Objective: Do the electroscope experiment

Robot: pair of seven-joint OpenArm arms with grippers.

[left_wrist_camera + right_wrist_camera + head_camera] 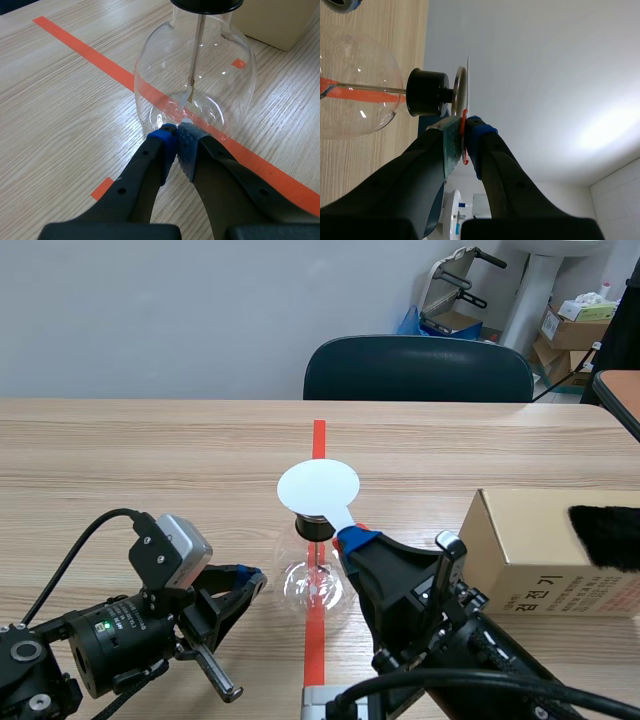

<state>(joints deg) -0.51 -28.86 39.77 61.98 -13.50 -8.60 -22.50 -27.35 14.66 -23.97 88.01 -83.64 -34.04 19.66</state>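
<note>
The wooden table (120, 460) runs away to a dark chair (420, 370) at its far edge. On the right of the table lies a cardboard box (520, 540) with a black fur (605, 535) on its top.

The right arm comes in low past the box. The right gripper (465, 131) is clenched on the handle of a thin white paddle (318, 488), and the round end of the paddle lies over the top of the flask (315, 585).

The left arm lies low at the other side. The left gripper (176, 134) is clenched on nothing, its blue pads meeting at the foot of the flask; they seem to touch the glass, but it is too close to be sure.

The clear round flask stands upright mid-table on the orange tape (316, 640). A black stopper (426, 92) shuts its neck, with a metal plate (459, 92) just past it, next to the paddle. A thin rod (197, 50) runs from the stopper down into the bulb.
</note>
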